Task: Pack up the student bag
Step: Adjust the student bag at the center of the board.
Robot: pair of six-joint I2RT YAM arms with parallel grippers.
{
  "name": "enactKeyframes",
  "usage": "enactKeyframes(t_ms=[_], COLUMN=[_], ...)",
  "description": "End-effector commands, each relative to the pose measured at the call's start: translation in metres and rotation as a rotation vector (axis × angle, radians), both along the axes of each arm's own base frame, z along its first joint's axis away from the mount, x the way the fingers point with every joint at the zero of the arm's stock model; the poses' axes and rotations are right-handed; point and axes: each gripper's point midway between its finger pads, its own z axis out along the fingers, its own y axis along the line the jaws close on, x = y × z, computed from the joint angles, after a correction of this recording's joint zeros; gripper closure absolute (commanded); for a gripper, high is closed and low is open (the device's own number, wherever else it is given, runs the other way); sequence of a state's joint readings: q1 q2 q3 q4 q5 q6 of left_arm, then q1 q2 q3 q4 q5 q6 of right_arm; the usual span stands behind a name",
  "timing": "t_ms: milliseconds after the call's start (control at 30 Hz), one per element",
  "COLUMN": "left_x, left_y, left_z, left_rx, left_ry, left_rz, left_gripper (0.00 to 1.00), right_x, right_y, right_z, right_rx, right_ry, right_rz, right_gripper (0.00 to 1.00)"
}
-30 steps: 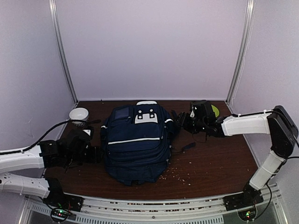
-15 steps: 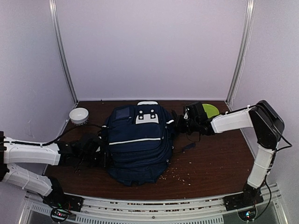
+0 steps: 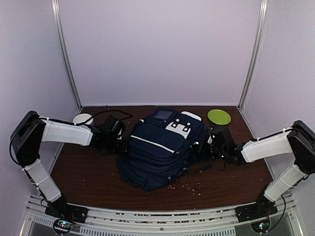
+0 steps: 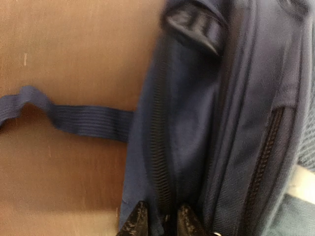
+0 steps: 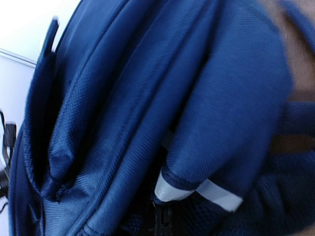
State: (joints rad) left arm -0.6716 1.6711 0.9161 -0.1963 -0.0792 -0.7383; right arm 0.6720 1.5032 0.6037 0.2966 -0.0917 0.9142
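Note:
The navy student bag [image 3: 162, 147] lies mid-table, turned so its white buckle patch points to the back right. My left gripper [image 3: 122, 143] is at its left side. In the left wrist view the left gripper [image 4: 162, 223] is closing on a fold of the bag [image 4: 197, 123] along a zip seam. My right gripper [image 3: 201, 150] presses into the bag's right side. In the right wrist view the bag [image 5: 147, 98] fills the frame and the right gripper [image 5: 165, 223] is a dark shape buried under a white-trimmed flap, shut in the fabric.
A green plate [image 3: 219, 116] sits at the back right. A white bowl [image 3: 82, 118] stands at the back left, partly behind my left arm. Crumbs [image 3: 189, 184] are scattered on the brown table [image 3: 231, 177] in front of the bag. A loose navy strap [image 4: 74, 118] trails left.
The bag has swung clockwise and shifted right, and my right arm no longer hides part of the green plate. My left arm moved towards the back, its jaws closing on the bag. My right arm came nearer and lower.

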Motion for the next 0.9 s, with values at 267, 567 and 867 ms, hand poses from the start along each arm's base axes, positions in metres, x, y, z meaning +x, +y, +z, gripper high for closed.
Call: enactKeyframes(t_ms=[267, 567, 867], left_x=[0.082, -0.010, -0.097], left_y=[-0.028, 0.014, -0.008], left_z=[0.092, 0.111, 0.094], left_rx=[-0.094, -0.099, -0.039], left_ry=[-0.264, -0.309, -0.255], left_rz=[-0.021, 0.002, -0.118], left_gripper=[0.56, 0.13, 0.10], right_x=[-0.027, -0.056, -0.112], right_y=[0.056, 0.025, 0.053], right_z=[0.010, 0.032, 0.021], right_rx=[0.153, 0.001, -0.076], right_ry=[0.007, -0.117, -0.128], right_rz=[0.067, 0.110, 0.327], right_gripper=[1.00, 0.52, 0.52])
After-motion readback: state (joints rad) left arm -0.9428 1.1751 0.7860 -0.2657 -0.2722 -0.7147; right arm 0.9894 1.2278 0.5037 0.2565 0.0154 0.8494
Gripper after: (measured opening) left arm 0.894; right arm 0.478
